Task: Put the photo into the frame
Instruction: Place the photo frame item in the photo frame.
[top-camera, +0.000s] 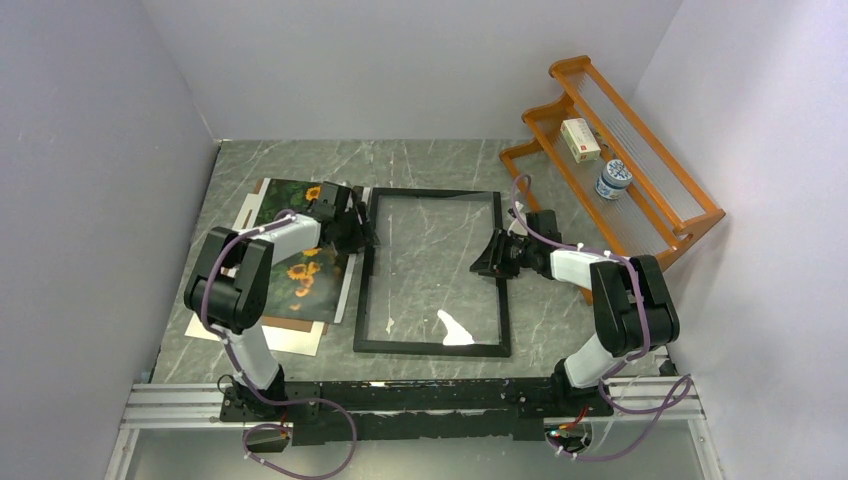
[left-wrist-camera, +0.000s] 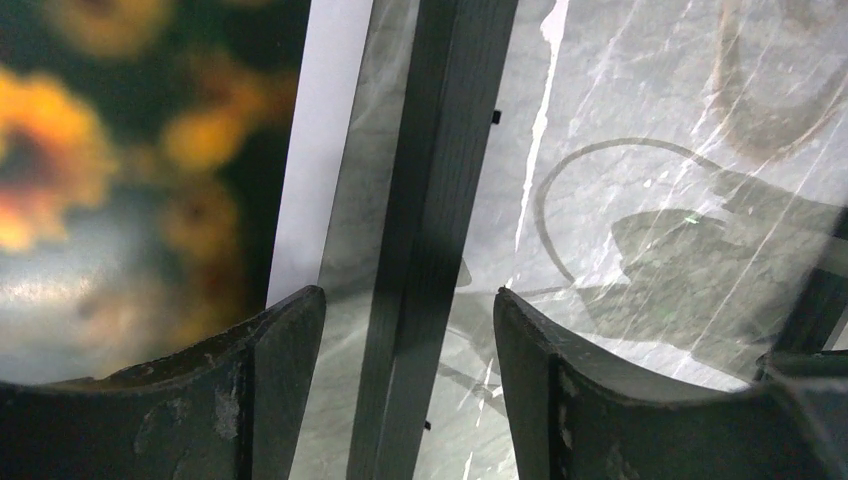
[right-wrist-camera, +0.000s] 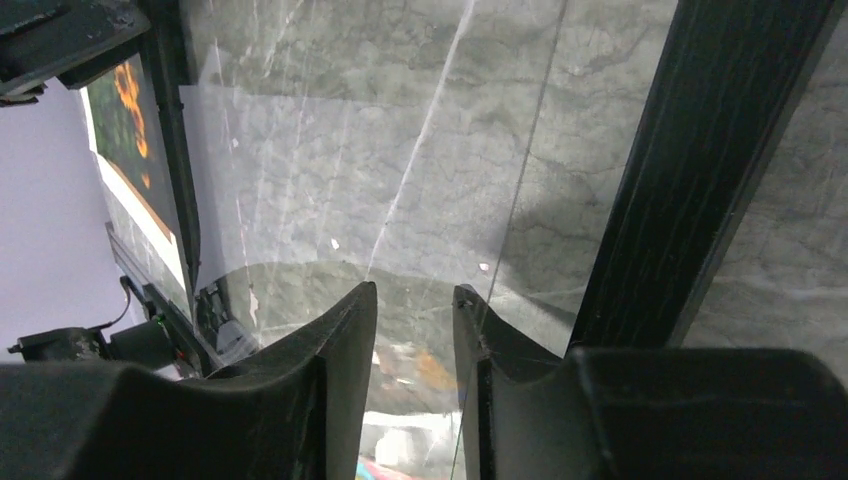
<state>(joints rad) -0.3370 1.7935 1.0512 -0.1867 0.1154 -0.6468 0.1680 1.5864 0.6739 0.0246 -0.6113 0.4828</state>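
The black frame lies flat mid-table with its clear pane showing the marble beneath. The sunflower photo lies to its left, partly under my left arm. My left gripper is open, and its fingers straddle the frame's left bar without closing on it. The photo is blurred at the left of that view. My right gripper sits at the frame's right side. Its fingers stand a narrow gap apart over the pane, just inside the right bar. A thin pane edge runs by its right finger.
An orange wooden rack stands at the back right with a white box and a blue-white jar. A white mat and a brown board lie under the photo. Grey walls enclose the table.
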